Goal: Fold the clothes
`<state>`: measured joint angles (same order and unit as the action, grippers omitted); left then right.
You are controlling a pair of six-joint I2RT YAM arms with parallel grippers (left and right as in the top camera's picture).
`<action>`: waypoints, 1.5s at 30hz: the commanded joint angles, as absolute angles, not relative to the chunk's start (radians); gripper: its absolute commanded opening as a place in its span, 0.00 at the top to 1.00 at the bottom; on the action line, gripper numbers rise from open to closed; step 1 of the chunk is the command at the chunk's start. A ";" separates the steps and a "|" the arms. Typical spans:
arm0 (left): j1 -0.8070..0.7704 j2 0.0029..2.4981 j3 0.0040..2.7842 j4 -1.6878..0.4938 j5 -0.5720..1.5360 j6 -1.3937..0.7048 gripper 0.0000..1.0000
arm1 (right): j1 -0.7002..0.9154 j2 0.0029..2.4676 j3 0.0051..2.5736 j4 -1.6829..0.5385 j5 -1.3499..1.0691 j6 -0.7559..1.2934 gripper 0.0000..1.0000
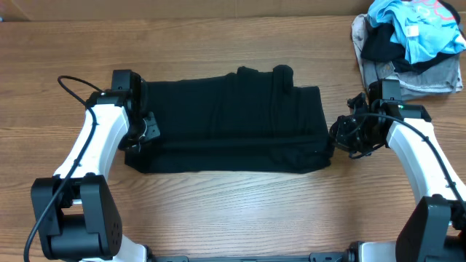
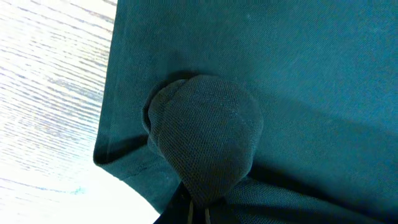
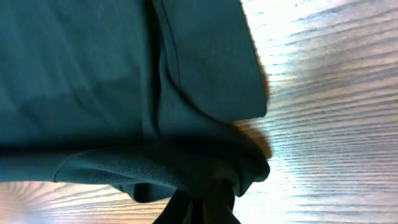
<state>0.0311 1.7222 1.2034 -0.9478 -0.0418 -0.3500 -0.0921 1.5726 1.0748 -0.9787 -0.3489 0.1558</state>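
Wooden table [image 1: 218,218] holds the half-folded black garment [image 1: 233,120], left gripper [image 1: 148,129] and right gripper [image 1: 339,135] both pinched closed on its ends; next, probably, a joint release.

No text, number or brand can be read in any of the views. A small white tag [image 1: 412,31] is seen on the light blue shirt [image 1: 429,38] at the far right of the table, but anything printed on it is too small to be made out. A pink printed mark [image 1: 437,9] is carried by the same shirt; it is cut off by the frame edge and cannot be read as a letter or sign. No lettering is shown on the visible surface of the black garment [image 1: 233,120].
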 commanded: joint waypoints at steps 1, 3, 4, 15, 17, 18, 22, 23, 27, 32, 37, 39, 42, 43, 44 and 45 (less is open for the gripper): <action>0.046 1.726 1.197 -0.939 -0.084 -0.374 0.96 | -0.106 1.573 1.073 -0.969 -0.335 0.149 0.96; 0.046 1.742 1.197 -0.937 -0.085 -0.374 0.96 | -0.106 1.573 1.073 -0.970 -0.336 0.149 0.96; 0.046 1.751 1.197 -0.937 -0.085 -0.374 0.96 | -0.106 1.573 1.073 -0.970 -0.336 0.149 0.96; 0.048 1.778 1.198 -0.880 -0.101 -0.313 0.37 | -0.106 1.573 1.082 -0.949 -0.345 0.123 0.62; 0.054 1.778 1.209 -0.866 -0.104 -0.309 0.31 | -0.106 1.573 1.107 -0.948 -0.347 0.107 0.62; 0.059 1.778 1.222 -0.864 -0.102 -0.300 0.27 | -0.106 1.573 1.131 -0.957 -0.345 0.097 0.61; 0.068 1.778 1.343 -0.891 -0.040 -0.193 0.16 | -0.106 1.573 1.266 -1.017 -0.346 0.068 0.57; 0.068 1.778 1.386 -0.911 -0.029 -0.161 0.16 | -0.106 1.573 1.309 -1.041 -0.347 0.054 0.56; 0.068 1.778 1.575 -0.973 -0.005 -0.069 0.15 | -0.106 1.573 1.496 -1.167 -0.346 -0.031 0.53; 0.081 1.802 1.715 -0.941 0.002 0.013 0.09 | -0.090 1.573 1.632 -1.221 -0.326 -0.061 0.52; 0.121 1.931 1.798 -0.929 0.092 0.115 0.07 | -0.056 1.575 1.637 -1.219 -0.326 -0.060 0.52; 0.133 1.987 1.813 -0.910 0.148 0.171 0.08 | -0.031 1.575 1.637 -1.217 -0.326 -0.060 0.52; 0.140 2.056 1.815 -0.871 0.150 0.208 0.18 | 0.006 1.575 1.637 -1.214 -0.315 -0.052 0.52; 0.141 2.078 1.815 -0.856 0.147 0.218 0.18 | 0.015 1.575 1.637 -1.217 -0.307 -0.053 0.52; 0.141 2.095 1.815 -0.843 0.147 0.225 0.18 | 0.025 1.575 1.637 -1.218 -0.299 -0.052 0.52; 0.141 2.111 1.815 -0.830 0.147 0.225 0.18 | 0.031 1.575 1.637 -1.218 -0.294 -0.052 0.53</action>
